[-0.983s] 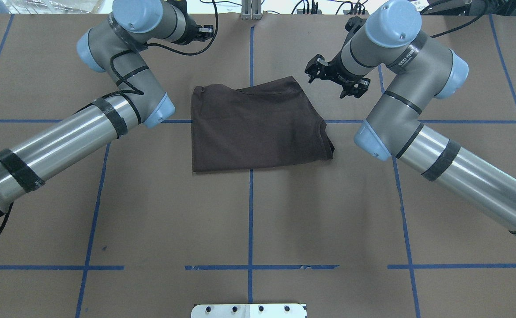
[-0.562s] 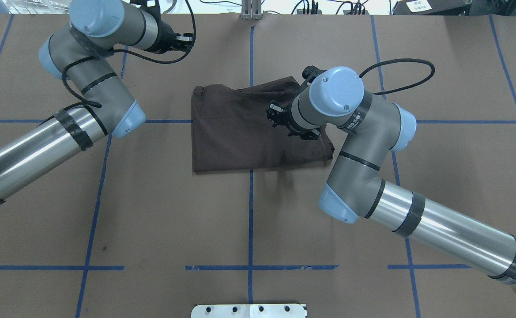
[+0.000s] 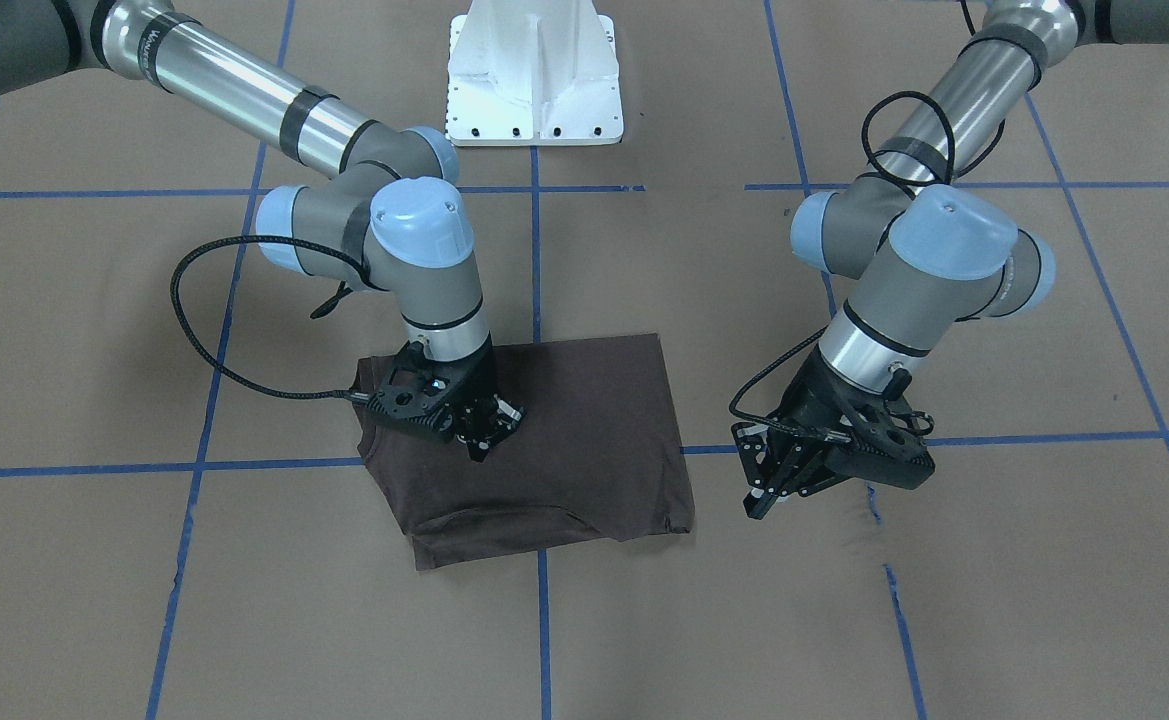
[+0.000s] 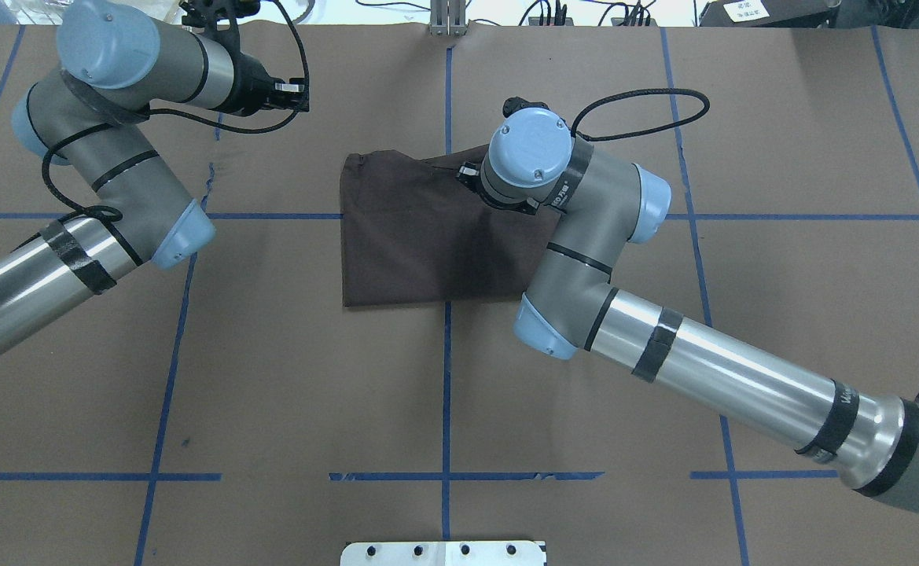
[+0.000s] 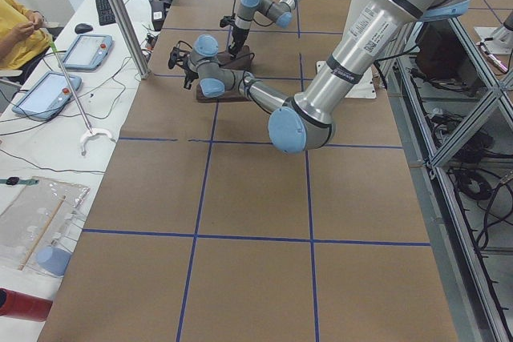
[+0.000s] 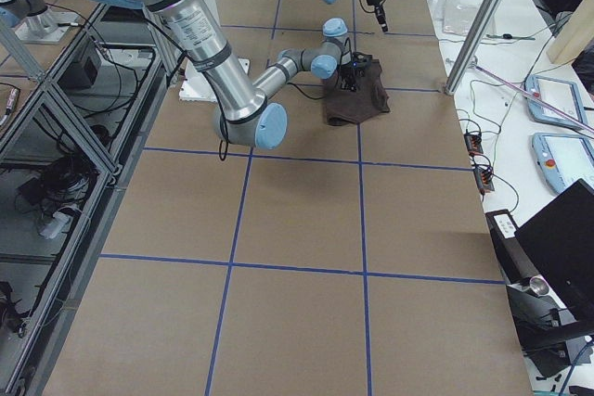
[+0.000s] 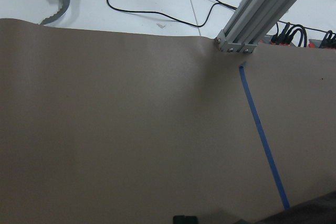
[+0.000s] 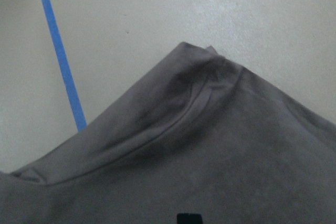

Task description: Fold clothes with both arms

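Overhead exterior first: what lies round the T-shirt [image 4: 412, 236], and what blocks it? (A)

Dark brown T-shirt, folded to a rough rectangle. It lies flat on the brown-paper tabletop [image 4: 270, 377], astride the centre blue tape line [image 4: 446, 377]. The right arm [image 4: 585, 259] reaches across it, and its wrist and elbow hide the shirt's right side. The left arm [image 4: 113, 181] is off to the shirt's left, over bare paper. The white pedestal base [image 4: 443, 553] is at the near edge, well apart from the cloth. (B)

Beyond the paper? (A)

Exterior left view: tablets [image 5: 80, 50] and a person's yellow sleeve [image 5: 16, 30] at a side bench. (B)

Right pincer? (A)

Front-facing view: the right pincer [image 3: 481, 450] points down onto the half of the shirt nearer its own arm. Fingers are drawn together, and the tip is on or just above the cloth. Its wrist camera shows a folded shirt corner with a seam just ahead. Whether any fabric is pinched, I cannot tell. (B)

Left pincer? (A)

The left pincer [image 3: 756, 508] is tilted over bare paper, near the shirt's edge but apart from it. Its fingers look closed to a point and hold nothing. Its wrist camera sees paper, tape, an aluminium post [image 7: 262, 9], and a sliver of shirt at the lower right corner. (B)
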Robot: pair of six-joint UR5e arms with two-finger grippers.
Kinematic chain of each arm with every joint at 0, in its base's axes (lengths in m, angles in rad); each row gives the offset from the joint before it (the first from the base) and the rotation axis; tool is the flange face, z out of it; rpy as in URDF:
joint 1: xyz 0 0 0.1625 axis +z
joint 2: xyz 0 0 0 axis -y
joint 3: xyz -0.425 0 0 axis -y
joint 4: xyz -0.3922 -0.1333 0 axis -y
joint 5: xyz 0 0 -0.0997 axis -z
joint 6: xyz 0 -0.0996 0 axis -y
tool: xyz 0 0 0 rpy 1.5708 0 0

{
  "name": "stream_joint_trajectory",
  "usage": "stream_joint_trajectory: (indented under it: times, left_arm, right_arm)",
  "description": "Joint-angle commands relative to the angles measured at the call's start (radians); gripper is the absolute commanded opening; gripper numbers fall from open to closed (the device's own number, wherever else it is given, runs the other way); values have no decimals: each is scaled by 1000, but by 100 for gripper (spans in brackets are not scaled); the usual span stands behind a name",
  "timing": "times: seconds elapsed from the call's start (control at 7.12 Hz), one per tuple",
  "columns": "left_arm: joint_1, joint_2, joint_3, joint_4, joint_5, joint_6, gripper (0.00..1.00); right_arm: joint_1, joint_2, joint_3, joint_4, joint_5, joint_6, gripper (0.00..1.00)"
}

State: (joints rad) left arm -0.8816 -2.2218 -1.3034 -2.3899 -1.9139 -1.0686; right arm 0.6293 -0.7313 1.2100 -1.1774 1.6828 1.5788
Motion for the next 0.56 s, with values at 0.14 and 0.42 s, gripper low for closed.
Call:
stream_joint_trajectory:
  times: [0.14, 0.42]
  left_arm:
    - [1, 4, -2, 3, 0, -7, 0]
    - [1, 7, -2, 8, 1, -7, 0]
  right_arm:
    - [119, 104, -271, 97, 58, -144, 0]
    - [264, 128, -334, 102, 86, -192, 0]
